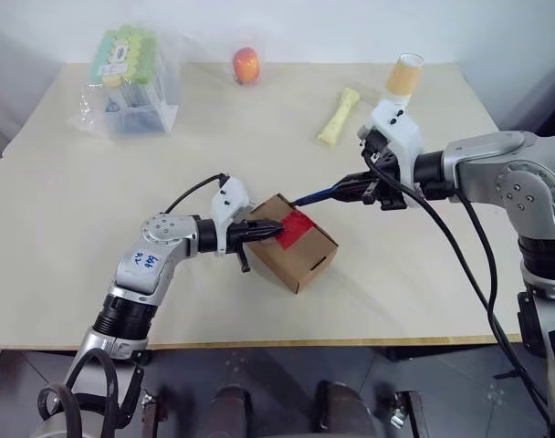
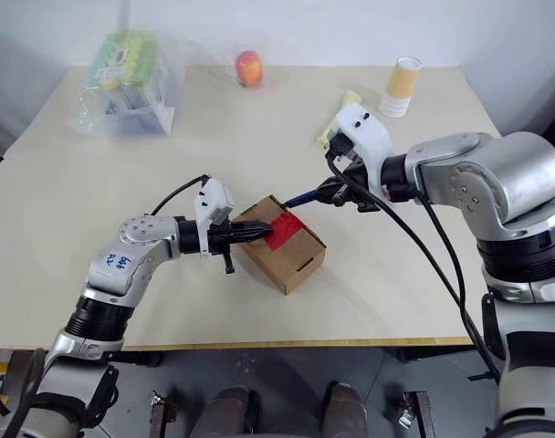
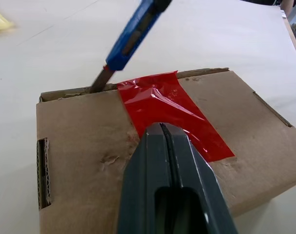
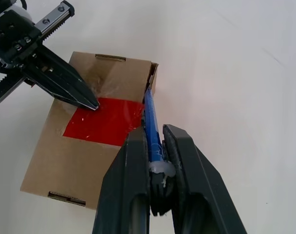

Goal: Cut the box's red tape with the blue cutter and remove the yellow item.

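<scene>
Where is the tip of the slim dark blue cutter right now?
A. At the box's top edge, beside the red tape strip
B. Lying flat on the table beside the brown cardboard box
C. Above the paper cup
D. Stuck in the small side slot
A: the right gripper holds the slim dark blue cutter with its tip at the top edge of the brown cardboard box, beside the red tape strip.

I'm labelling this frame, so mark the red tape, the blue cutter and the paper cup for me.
red tape [image 3: 172, 114]: left wrist view, middle of the strip.
blue cutter [image 4: 152, 131]: right wrist view, mid handle.
paper cup [image 2: 403, 85]: right eye view, orange side wall.
</scene>
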You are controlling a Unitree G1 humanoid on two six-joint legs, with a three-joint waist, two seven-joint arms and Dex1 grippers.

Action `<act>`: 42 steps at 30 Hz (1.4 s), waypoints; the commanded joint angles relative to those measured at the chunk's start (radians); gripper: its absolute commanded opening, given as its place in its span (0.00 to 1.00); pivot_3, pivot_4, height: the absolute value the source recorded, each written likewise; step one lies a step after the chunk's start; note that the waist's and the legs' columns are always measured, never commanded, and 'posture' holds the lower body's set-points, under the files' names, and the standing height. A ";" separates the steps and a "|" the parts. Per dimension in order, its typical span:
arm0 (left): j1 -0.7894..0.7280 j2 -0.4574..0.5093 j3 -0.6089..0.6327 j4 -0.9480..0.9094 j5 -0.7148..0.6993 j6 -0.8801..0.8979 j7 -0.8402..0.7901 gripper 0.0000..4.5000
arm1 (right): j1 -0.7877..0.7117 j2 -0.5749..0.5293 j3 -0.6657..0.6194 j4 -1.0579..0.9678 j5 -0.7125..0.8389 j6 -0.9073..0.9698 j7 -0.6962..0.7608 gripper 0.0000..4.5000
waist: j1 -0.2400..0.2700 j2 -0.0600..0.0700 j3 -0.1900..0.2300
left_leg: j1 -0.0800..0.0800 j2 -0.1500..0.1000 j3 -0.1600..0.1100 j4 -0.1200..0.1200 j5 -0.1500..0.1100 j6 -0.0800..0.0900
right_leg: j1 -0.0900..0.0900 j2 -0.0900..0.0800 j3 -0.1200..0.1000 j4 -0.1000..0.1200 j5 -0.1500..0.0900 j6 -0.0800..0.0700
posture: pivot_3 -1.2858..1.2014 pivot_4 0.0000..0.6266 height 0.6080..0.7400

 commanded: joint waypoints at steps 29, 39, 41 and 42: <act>0.024 -0.036 -0.090 0.123 0.137 -0.143 0.057 0.00 | -0.489 0.106 0.402 0.404 -0.148 0.208 0.362 0.03 | -0.002 0.004 -0.003 | 0.006 0.000 0.001 0.002 0.000 0.000 | 0.003 0.000 0.003 0.006 0.000 0.000 | 0.52 0.24 1.00; 0.034 -0.040 -0.096 0.120 0.137 -0.137 0.067 0.00 | -0.523 0.115 0.389 0.483 0.011 0.266 0.246 0.03 | -0.003 0.004 -0.003 | 0.010 0.000 0.002 0.000 0.000 0.000 | 0.005 0.000 0.003 0.007 0.000 0.000 | 0.52 0.24 1.00; 0.035 -0.040 -0.098 0.121 0.138 -0.135 0.067 0.00 | -0.534 0.091 0.424 0.475 0.071 0.266 0.232 0.03 | -0.002 0.004 -0.003 | 0.010 0.000 0.002 0.000 0.000 0.000 | 0.005 0.000 0.003 0.007 0.000 0.000 | 0.52 0.24 1.00; 0.036 -0.040 -0.099 0.123 0.140 -0.135 0.068 0.00 | -0.540 0.077 0.445 0.466 0.101 0.266 0.228 0.03 | -0.002 0.004 -0.003 | 0.010 0.000 0.002 0.000 0.000 0.000 | 0.005 0.000 0.003 0.007 0.000 0.000 | 0.52 0.24 1.00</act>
